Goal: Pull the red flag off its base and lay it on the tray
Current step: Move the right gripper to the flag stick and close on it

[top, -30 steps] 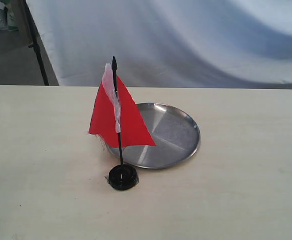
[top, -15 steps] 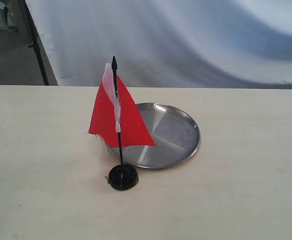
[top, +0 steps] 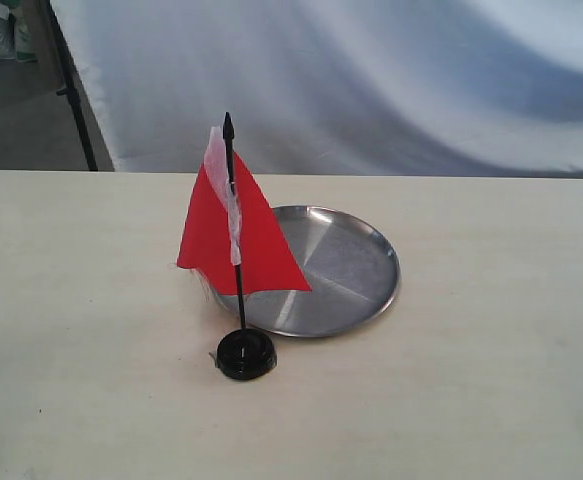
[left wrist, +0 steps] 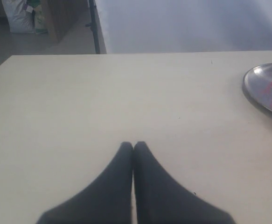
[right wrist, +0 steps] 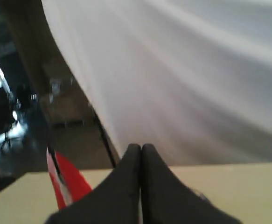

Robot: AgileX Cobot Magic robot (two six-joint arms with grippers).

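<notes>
Flag: small red cloth flag [top: 256,240], upright in round black plastic base [top: 245,355]
Place: 7 o'clock off shiny silver metal tray [top: 366,280] rim, on pale desk [top: 471,400]
Jaws: left and right clenched, empty
Risk: unpinned base lifting with pole

The base [top: 245,355] sits on the table [top: 471,400], left of centre, just in front of the near left rim of the tray [top: 361,270]. The flag [top: 236,235] stands upright in the base, its cloth before the tray's left part. Beyond the table's far edge hangs a sheet [top: 371,80], with a stand leg [top: 71,90] at far left.
</notes>
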